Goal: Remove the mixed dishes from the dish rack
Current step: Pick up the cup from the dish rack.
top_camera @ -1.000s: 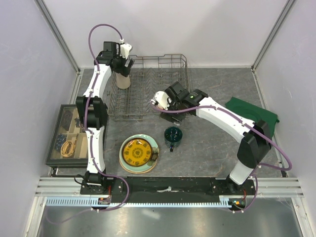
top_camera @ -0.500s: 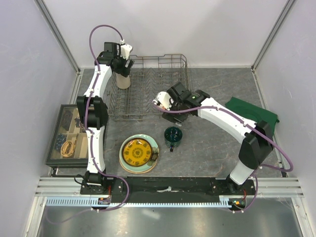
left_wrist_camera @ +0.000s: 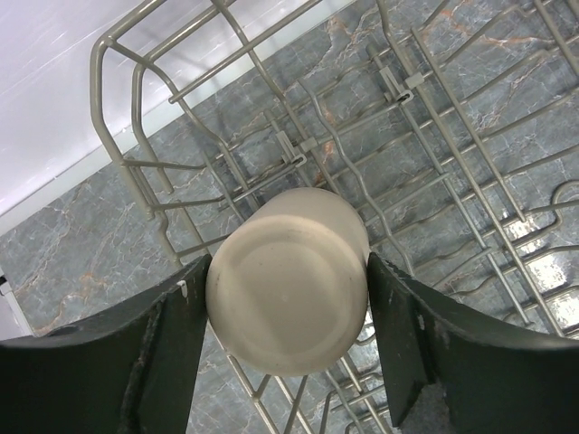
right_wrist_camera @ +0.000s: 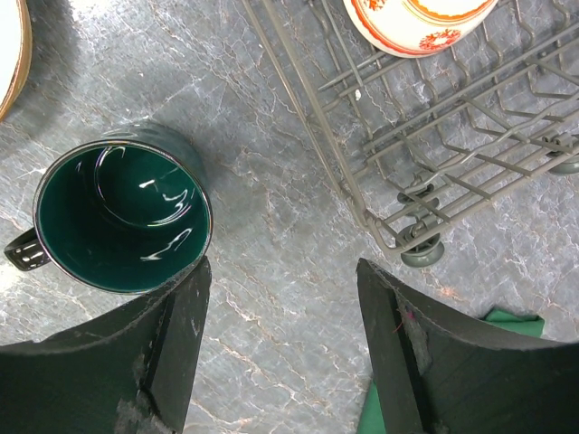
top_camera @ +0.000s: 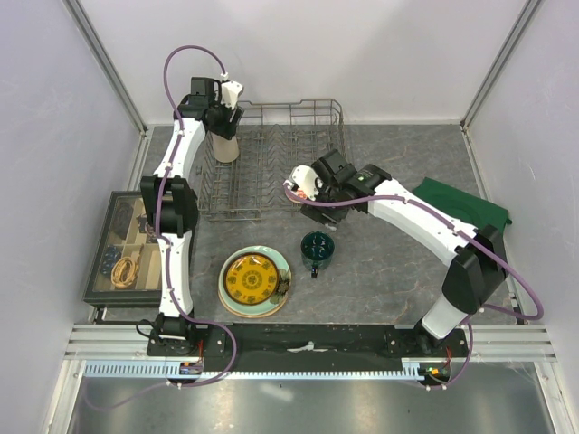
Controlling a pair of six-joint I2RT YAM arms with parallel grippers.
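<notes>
The dish rack (top_camera: 271, 163) stands at the back of the table. At its far left corner the tall beige cup (top_camera: 225, 149) stands upside down. My left gripper (top_camera: 224, 125) is over it, and both fingers press the cup's (left_wrist_camera: 288, 280) sides just below its upturned base. The red-and-white bowl (right_wrist_camera: 416, 18) lies in the rack's near right part. My right gripper (right_wrist_camera: 280, 271) hangs open over bare table between the rack's corner and the dark green mug (right_wrist_camera: 122, 221), which stands upright on the table (top_camera: 317, 248). The yellow plate (top_camera: 251, 278) tops a plate stack.
A dark-framed tray (top_camera: 122, 244) of small items lies at the left edge. A green cloth (top_camera: 461, 203) lies at the right, behind my right arm. The rack's corner wheel (right_wrist_camera: 421, 246) sits just ahead of my right fingers. Walls enclose the table.
My left jaws have narrowed onto the beige cup. My right gripper has drifted a little to the right, away from the rack, and stays open.
</notes>
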